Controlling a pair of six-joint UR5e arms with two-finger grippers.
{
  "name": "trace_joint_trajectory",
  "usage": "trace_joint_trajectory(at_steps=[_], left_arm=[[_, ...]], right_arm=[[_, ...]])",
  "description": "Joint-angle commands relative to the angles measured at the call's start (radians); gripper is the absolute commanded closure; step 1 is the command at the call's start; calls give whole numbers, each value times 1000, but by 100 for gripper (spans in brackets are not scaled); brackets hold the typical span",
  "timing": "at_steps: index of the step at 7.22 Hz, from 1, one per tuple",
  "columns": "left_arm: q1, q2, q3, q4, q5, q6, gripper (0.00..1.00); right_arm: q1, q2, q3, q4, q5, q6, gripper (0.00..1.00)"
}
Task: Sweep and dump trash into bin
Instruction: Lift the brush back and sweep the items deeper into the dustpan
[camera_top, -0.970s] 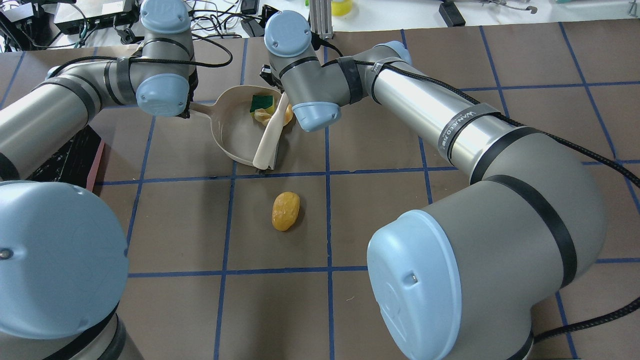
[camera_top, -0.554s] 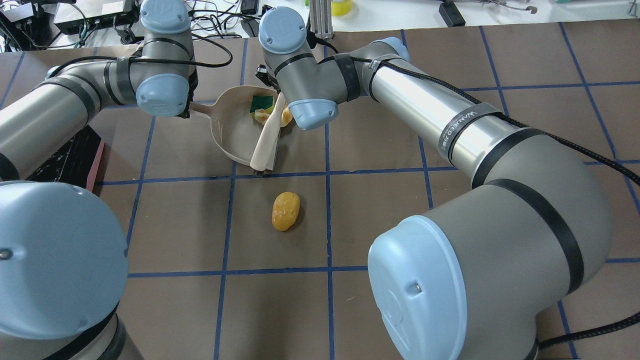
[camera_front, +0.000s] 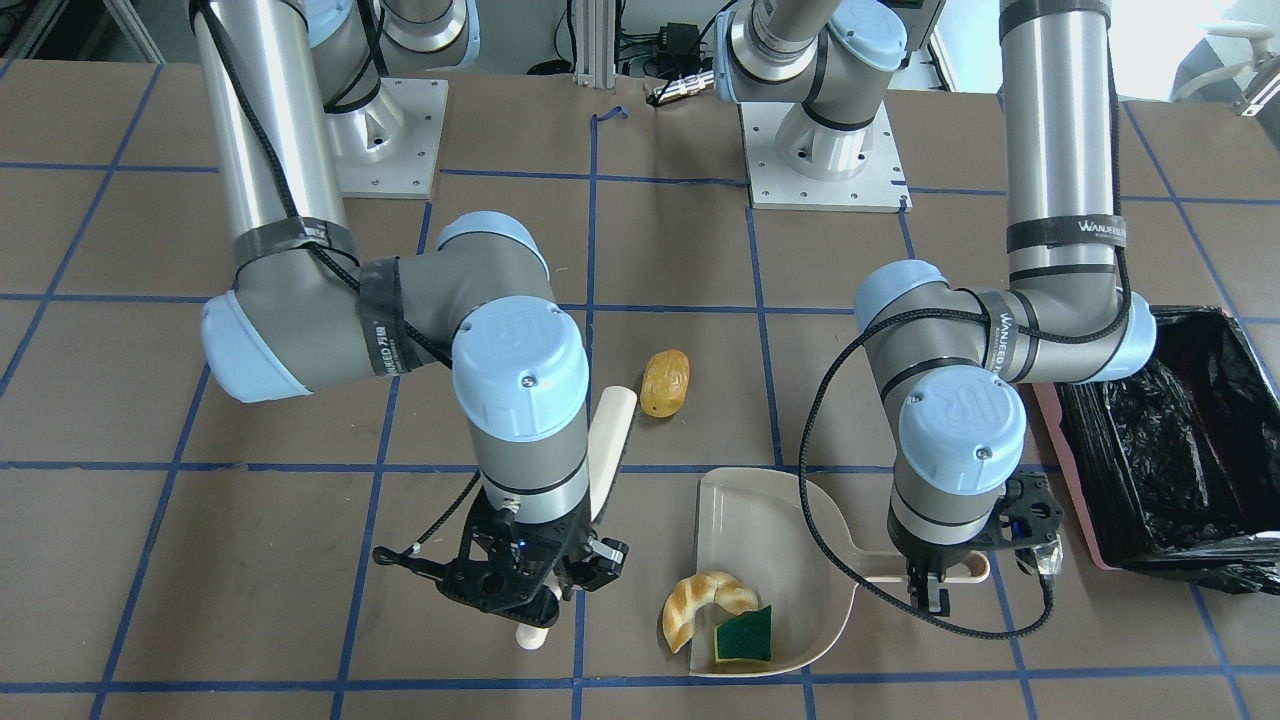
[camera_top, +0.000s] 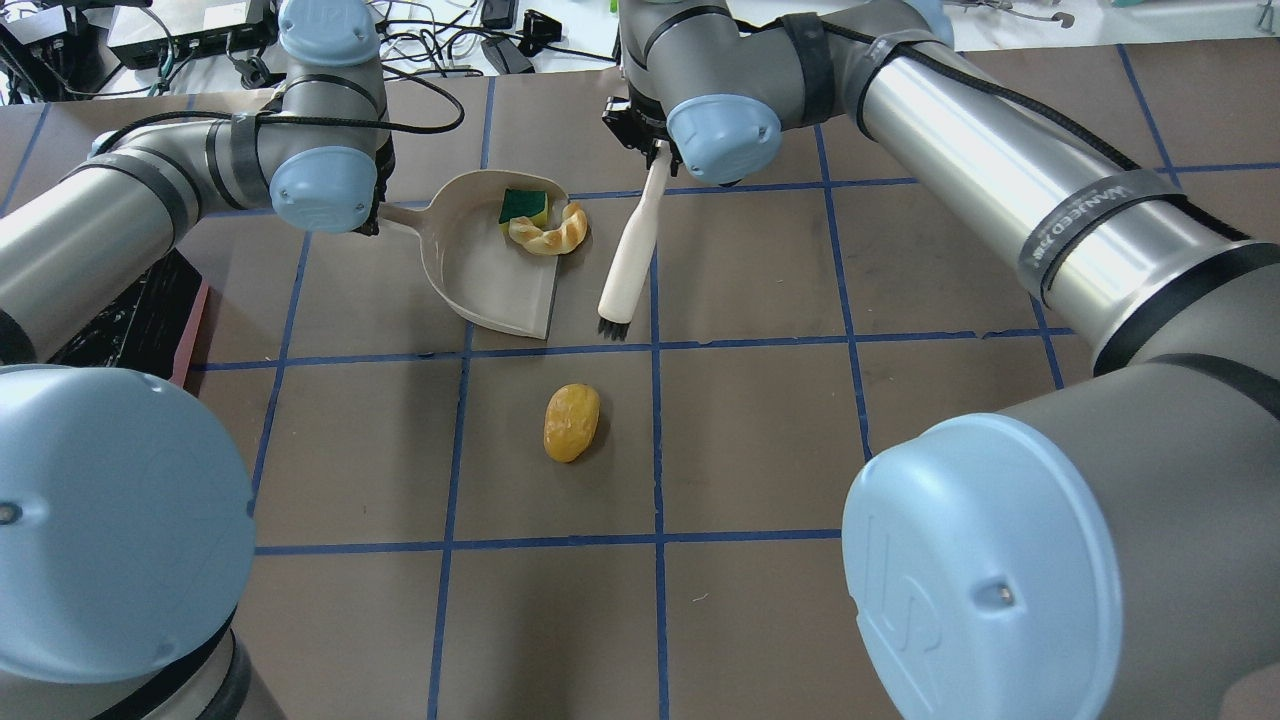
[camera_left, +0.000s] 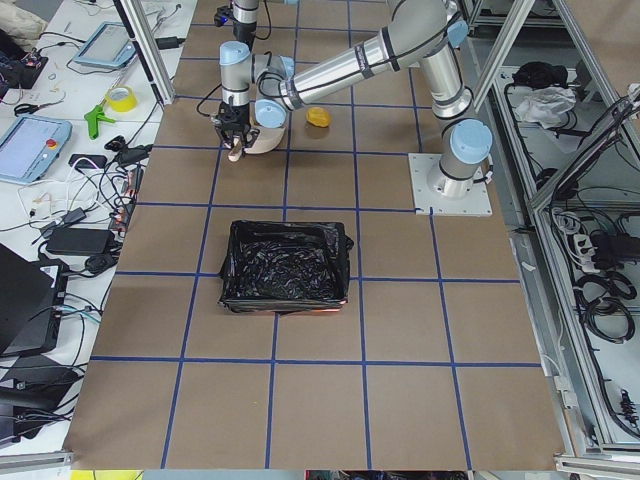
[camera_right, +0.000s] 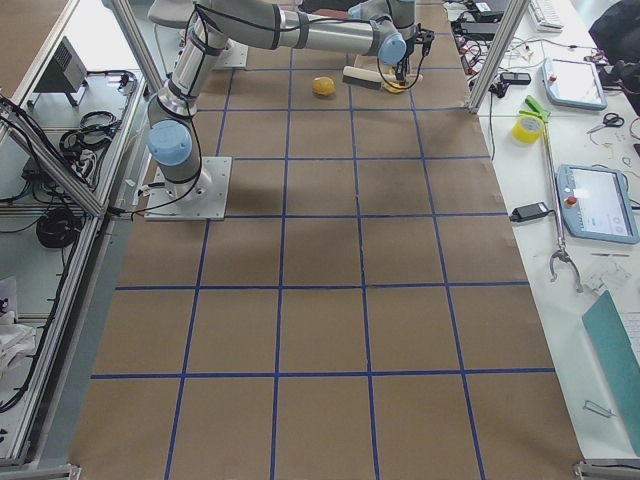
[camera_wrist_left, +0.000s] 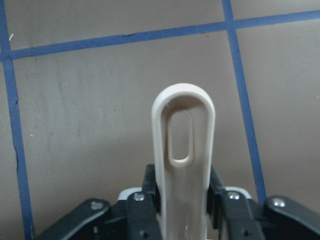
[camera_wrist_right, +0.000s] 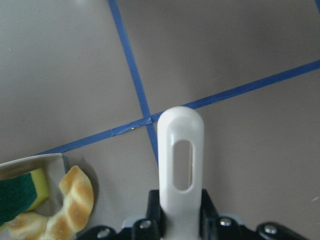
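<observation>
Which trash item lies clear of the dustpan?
The bread roll, alone on the table, apart from the dustpan. The sponge sits inside it and the croissant straddles its open edge.

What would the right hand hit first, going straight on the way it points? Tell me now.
The table, most likely: the right hand points down at bare mat by a blue tape crossing, and the brush it grips would touch first, handle end leading.
</observation>
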Motion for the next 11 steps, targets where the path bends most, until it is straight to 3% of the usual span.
trace_joint_trajectory(at_steps=[1, 3, 5, 9, 11], left_arm=[[1, 18, -13, -5, -13, 5, 100], [8, 44, -49, -29, -76, 13, 100], [14, 57, -70, -29, -84, 25, 100], [15, 29, -50, -15, -101, 7, 100], [15, 21, -51, -15, -92, -24, 100]], right_arm=[[-60, -116, 149, 22, -10, -89, 100], [-65, -213, 320, -44, -67, -83, 100], [-54, -233, 402, -145, -77, -65, 100], [-51, -158, 358, -248, -52, -55, 100], [-42, -31, 167, -227, -53, -84, 100]])
